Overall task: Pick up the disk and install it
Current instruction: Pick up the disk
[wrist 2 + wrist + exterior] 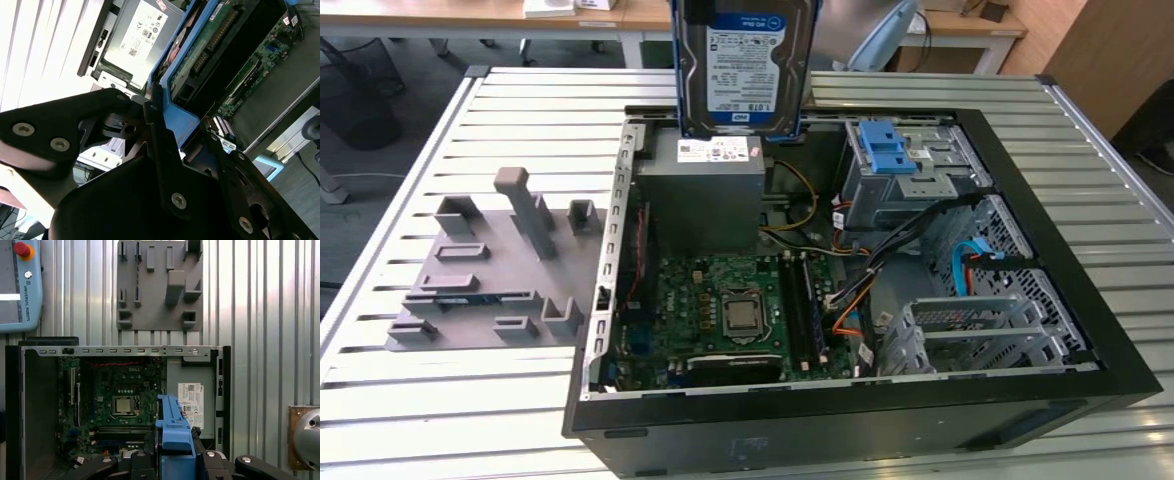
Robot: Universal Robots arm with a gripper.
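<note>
- Toward the table's (400, 400) edge at the exterior view's left: a grey fixture plate (487, 275) with upright pegs. Lies flat on the slats just beside the open computer case (854, 425), well apart from the disk.
- Inside the case, along the wall nearest that plate: a green motherboard (720, 310), low and flat.
- Against the case's far edge: a grey power supply (700, 190), white sticker facing up.
- Straight above that power supply and clear of it: the disk (744, 60). Hangs upright in the air, label toward the exterior camera, with its blue bracket (172, 427) around the sides.
- Closed narrow on that bracket: the gripper (174, 455), jaws pressed in from both sides in both wrist views. Carries nothing else.
- Handling, as a judgement: probably dense for its size and rigid, with no flex. Sensitive to knocks. Shows bare circuit board on the unlabelled face in the second wrist view, best left untouched. Best held by the bracket's plastic edges, though plastic may give slightly.
- Toward the case's far corner at the exterior view's right: a grey drive cage (907, 175) with a blue latch (887, 150). Loose cables (834, 225) between it and the power supply.
- Room: open above the case; tighter lower down, between rim, cables and cage.
</note>
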